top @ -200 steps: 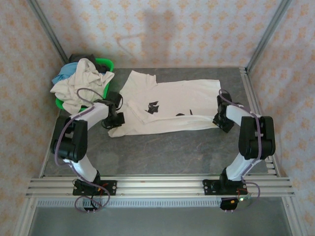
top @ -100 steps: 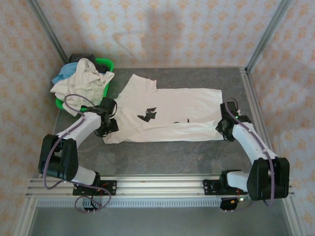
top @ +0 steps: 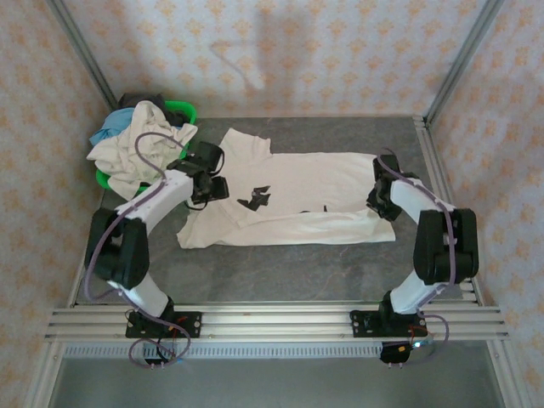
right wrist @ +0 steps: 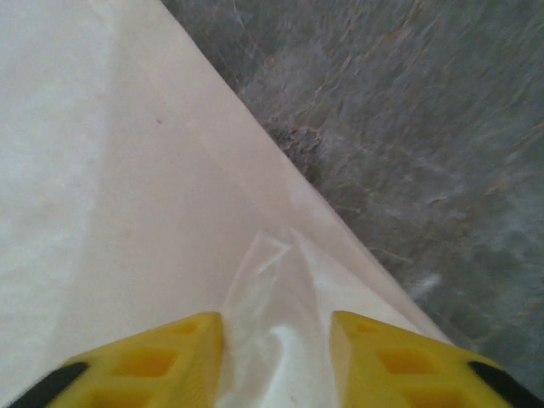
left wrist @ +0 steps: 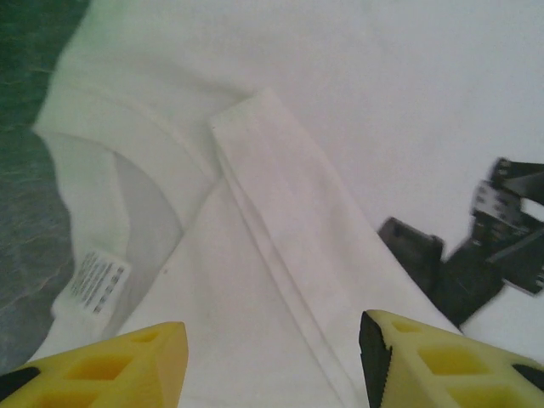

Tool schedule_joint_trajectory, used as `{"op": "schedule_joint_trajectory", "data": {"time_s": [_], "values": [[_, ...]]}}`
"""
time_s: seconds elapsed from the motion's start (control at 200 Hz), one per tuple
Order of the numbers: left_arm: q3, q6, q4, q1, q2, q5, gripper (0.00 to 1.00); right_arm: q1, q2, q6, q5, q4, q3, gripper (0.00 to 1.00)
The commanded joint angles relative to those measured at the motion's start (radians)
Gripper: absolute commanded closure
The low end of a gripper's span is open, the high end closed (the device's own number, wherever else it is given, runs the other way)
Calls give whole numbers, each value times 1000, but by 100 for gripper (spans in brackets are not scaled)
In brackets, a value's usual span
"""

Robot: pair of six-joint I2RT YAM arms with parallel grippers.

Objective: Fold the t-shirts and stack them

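A white t-shirt with a black print lies flat across the table, its near edge folded up. My left gripper hovers open over its left end. In the left wrist view the left gripper stands above the folded sleeve, with the collar label and the print to either side. My right gripper is at the shirt's right edge. In the right wrist view the right gripper is open around a raised ridge of the white t-shirt. Cream, light blue and dark t-shirts are heaped at the back left.
The heap sits in a green basket at the table's back left corner, just beyond the left arm. Metal frame posts rise at the back corners, and a rail runs along the near edge. Bare grey table lies in front of the shirt.
The left gripper let go of the shirt's left end, opened and moved away toward the collar. The right gripper's jaws narrowed on the cloth at the right edge.
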Motion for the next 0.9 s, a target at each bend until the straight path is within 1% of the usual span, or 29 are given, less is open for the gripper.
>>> {"op": "schedule_joint_trajectory", "data": {"time_s": [0.0, 0.045, 0.17, 0.245, 0.37, 0.475, 0.54, 0.611, 0.631, 0.661, 0.761, 0.826, 0.896], "values": [[32, 11, -1, 17, 64, -18, 47, -47, 57, 23, -135, 75, 12, 74], [29, 8, 10, 29, 82, -22, 49, -49, 60, 33, -107, 47, 21, 83], [7, 3, 25, 73, 115, -20, 57, -49, -44, 44, 48, -30, -2, 100], [-6, 1, 40, 98, 128, -6, 60, -48, -113, 38, 108, -90, -3, 100], [-4, 7, 38, 109, 153, -3, 62, -37, -243, 39, 149, -180, -16, 100], [4, 9, 36, 110, 170, -3, 62, -24, -323, 40, 167, -221, -40, 100], [11, 14, 34, 110, 179, 0, 62, -24, -337, 35, 180, -199, -70, 100], [17, 17, 26, 110, 186, -7, 62, -29, -298, 20, 165, -155, -81, 98], [18, 18, 25, 109, 188, -8, 62, -31, -277, 18, 158, -145, -75, 95], [20, 19, 24, 110, 190, -11, 62, -34, -235, 14, 154, -137, -59, 93], [23, 22, 22, 109, 191, -12, 62, -41, -64, -9, 174, -109, 25, 91], [24, 21, 23, 109, 190, -12, 61, -50, 56, -15, 233, -150, 105, 91], [29, 18, 17, 107, 187, -12, 60, -55, 134, -14, 272, -244, 180, 82]]}}
